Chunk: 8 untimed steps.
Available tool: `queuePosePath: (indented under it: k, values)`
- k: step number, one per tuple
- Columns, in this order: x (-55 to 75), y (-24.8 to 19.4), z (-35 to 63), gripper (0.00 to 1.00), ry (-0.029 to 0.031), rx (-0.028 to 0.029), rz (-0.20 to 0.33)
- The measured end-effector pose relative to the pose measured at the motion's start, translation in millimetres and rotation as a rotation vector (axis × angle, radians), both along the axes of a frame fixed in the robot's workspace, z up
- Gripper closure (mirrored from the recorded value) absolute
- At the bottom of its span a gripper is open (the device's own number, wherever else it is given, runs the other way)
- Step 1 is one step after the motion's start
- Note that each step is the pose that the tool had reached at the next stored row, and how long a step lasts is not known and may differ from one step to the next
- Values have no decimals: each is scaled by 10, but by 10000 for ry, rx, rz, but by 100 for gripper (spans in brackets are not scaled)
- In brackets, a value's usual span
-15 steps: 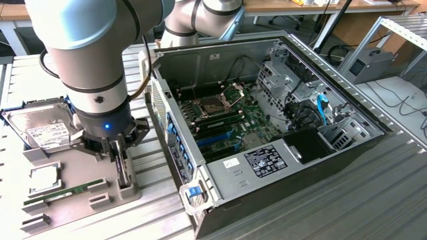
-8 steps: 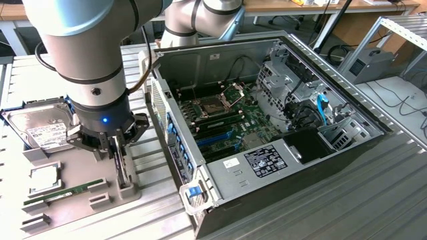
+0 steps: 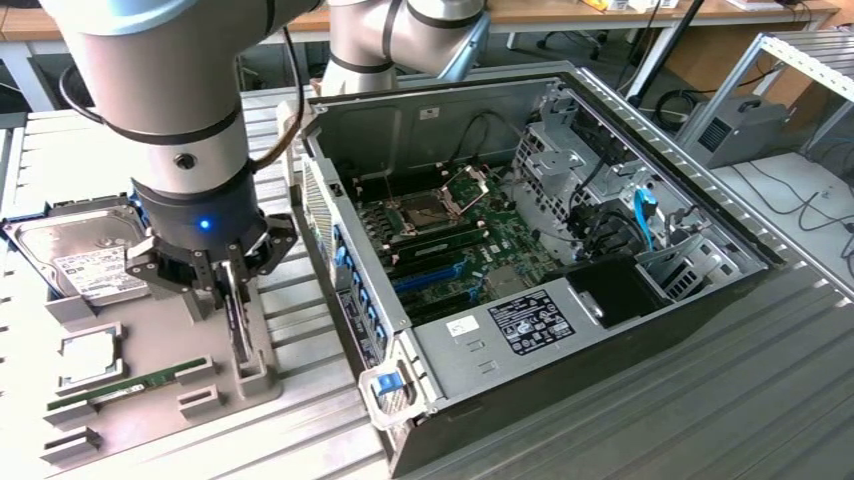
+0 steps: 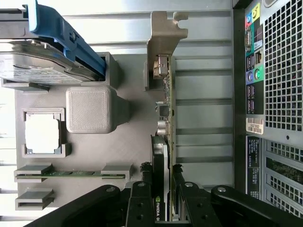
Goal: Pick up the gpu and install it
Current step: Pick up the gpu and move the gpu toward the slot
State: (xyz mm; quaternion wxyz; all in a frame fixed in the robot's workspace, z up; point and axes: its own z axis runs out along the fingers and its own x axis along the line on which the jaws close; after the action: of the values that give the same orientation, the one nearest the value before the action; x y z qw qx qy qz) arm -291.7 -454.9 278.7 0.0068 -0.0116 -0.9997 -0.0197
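Clamping my gripper [image 3: 224, 285] on the gpu [image 3: 239, 335], I hold the dark card upright on its edge at the grey tray [image 3: 147, 425], just beside the open computer case [image 3: 601, 400].

Arm [image 3: 174, 90]: fat silver-grey cylinders with a dull sheen. Thin black band [image 3: 167, 135] rings one joint seam, with a small round dark cap [image 3: 186, 160] under it. Wrist collar [image 3: 200, 210] is dark, with a blue light [image 3: 204, 224] lit. Black cable [image 3: 286, 90] alongside. Gripper [image 3: 234, 287]: black linkage fingers [image 4: 139, 203], pale pivot pins [image 4: 221, 189], possibly screws.
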Motion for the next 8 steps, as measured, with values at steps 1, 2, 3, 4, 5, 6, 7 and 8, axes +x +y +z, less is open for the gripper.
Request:
queuePosePath:
  k: [1,2,3,4,5,6,7,8]
  values:
    - [0,0,12,73,0,-2,0]
    - [0,0,26,73,1,-4,0]
    - [0,1,39,73,0,-6,0]
    - [0,1,54,73,0,-7,-1]
    - [0,1,68,73,0,-8,0]
    - [0,1,82,73,0,-9,-1]
    - [0,1,98,73,0,-10,0]
    - [0,1,112,73,0,-11,0]
